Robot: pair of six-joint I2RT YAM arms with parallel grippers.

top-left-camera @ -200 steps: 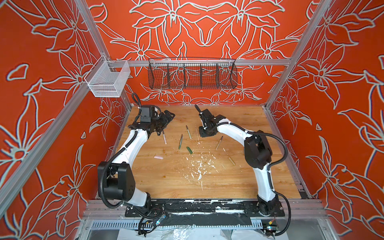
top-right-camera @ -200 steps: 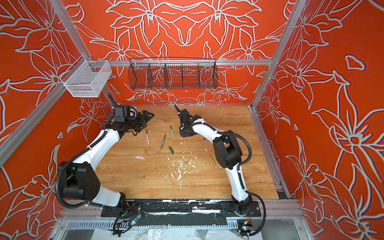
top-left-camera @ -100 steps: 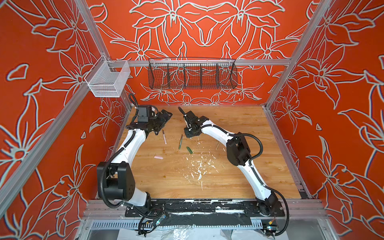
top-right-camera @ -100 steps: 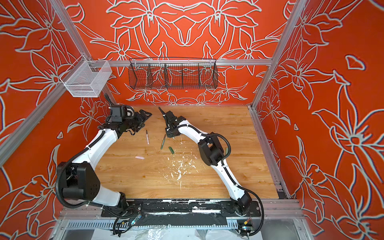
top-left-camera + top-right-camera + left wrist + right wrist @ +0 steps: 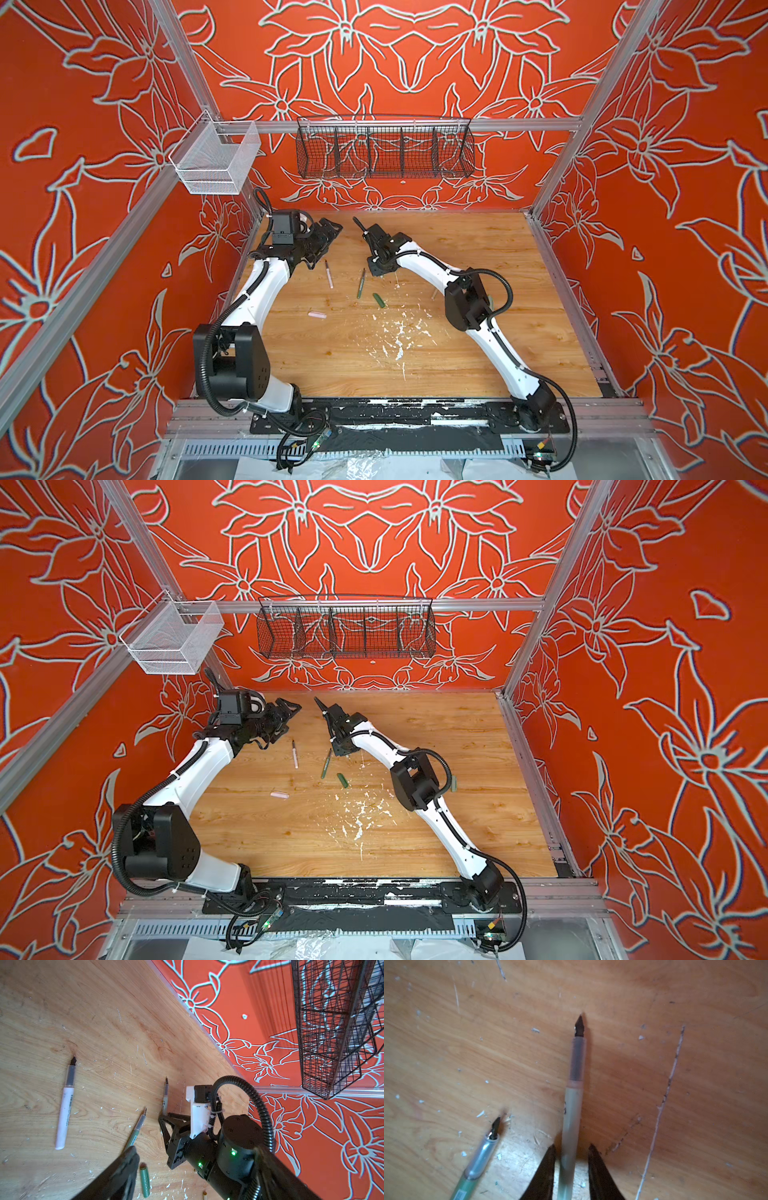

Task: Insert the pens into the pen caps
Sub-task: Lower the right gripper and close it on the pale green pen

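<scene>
Nearest the arms' bases, white paint flecks (image 5: pixel 395 334) speckle the wooden table (image 5: pixel 324 370). Just beyond them to the left the pale pink cap (image 5: pixel 317 314) lies crosswise on its own, and the dark green cap (image 5: pixel 378 300) lies near the rear end of the dark green pen (image 5: pixel 361 284), close but not touching. A light green cap (image 5: pixel 454 782) peeks out beside the right arm's elbow. Farther on, the pale pink pen (image 5: pixel 328 274) lies flat with its dark tip toward the back wall, well apart from its cap. The right gripper (image 5: pixel 571 1147) sits low at the light green pen (image 5: pixel 573 1095), its jaws standing close on either side of the barrel (a sliver of wood shows beside one finger in the right wrist view), so I cannot tell whether they pinch it; the pen's nib points away from the fingers. Beyond that, over the table's far left, the left gripper (image 5: pixel 293 704) is spread wide with nothing between its jaws. On the back wall hang a black wire basket (image 5: pixel 384 145) and, at the left corner, a white mesh basket (image 5: pixel 216 164).
</scene>
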